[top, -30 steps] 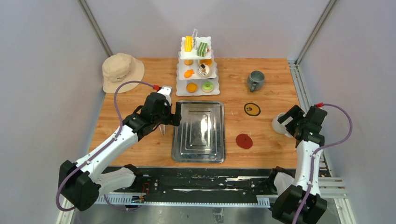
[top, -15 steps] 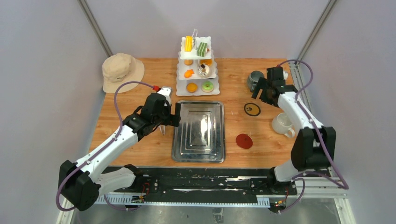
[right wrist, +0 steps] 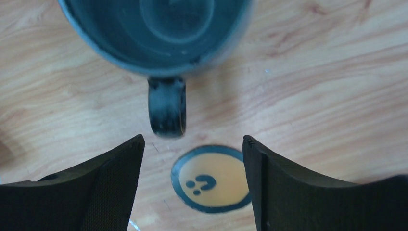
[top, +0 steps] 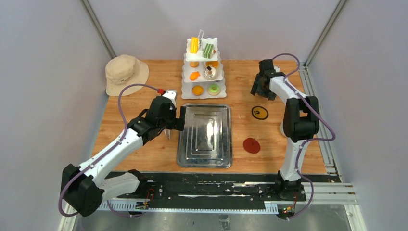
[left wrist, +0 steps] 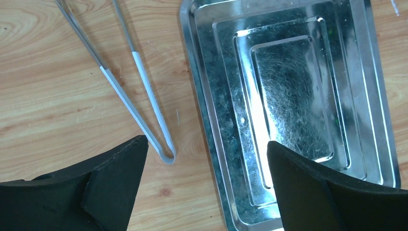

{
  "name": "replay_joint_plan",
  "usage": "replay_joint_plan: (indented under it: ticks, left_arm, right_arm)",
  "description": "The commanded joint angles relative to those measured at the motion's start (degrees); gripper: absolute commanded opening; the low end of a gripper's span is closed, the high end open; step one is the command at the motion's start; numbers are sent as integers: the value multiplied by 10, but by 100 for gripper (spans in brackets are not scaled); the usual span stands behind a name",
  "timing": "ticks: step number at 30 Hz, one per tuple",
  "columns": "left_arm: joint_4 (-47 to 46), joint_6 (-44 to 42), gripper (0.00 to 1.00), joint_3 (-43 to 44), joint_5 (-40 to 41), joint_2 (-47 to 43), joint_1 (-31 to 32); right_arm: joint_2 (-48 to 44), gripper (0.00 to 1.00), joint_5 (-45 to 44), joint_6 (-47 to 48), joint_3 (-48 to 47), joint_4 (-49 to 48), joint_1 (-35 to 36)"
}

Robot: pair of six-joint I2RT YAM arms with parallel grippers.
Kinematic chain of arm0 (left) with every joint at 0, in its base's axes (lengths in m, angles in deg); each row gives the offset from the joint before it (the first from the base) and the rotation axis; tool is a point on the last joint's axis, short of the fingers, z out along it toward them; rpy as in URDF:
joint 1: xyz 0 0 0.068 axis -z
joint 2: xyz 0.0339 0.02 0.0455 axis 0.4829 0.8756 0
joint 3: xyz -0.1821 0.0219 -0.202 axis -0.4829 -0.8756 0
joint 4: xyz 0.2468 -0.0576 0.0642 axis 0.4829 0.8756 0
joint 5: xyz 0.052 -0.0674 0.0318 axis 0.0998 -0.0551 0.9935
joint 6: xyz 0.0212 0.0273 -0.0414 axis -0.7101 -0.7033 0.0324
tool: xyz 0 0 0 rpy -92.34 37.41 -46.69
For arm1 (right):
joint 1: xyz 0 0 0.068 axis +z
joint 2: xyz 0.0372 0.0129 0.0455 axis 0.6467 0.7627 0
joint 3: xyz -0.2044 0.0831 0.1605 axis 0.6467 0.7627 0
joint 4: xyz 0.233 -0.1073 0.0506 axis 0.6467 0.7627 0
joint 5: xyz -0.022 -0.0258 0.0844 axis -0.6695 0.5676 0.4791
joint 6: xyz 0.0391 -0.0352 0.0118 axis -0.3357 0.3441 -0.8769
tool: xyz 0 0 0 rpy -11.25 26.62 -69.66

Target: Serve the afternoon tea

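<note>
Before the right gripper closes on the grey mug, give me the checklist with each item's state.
1. Right gripper open: ok, jaws apart, nothing held.
2. Grey mug upright: ok, opening faces up.
3. Mug empty: ok.
4. Mug handle lined up with the gap: ok, roughly, though not yet between the fingers.
5. Yellow coaster free: ok, nothing on it.
6. Left gripper out of the way: ok, open above the tongs and steel tray.
</note>
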Motion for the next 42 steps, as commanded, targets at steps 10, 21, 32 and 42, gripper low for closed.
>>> replay_joint_plan:
  ticks: [10,21,32,42]
  left_arm:
    - [14,-18,98,12,18,11,4]
    - [18,-17,98,16,15,6,4]
    - [16,1,98,11,-9,-3,4]
    - [22,13,98,5,-13,-20,4]
  right_arm:
    - [83,37,-29,0,-102,12,7]
    - [-25,1,-4,62,-18,-23,9]
    - [-261,1,26,104,234,-105,39]
    - [-259,1,7,99,290,-99,61]
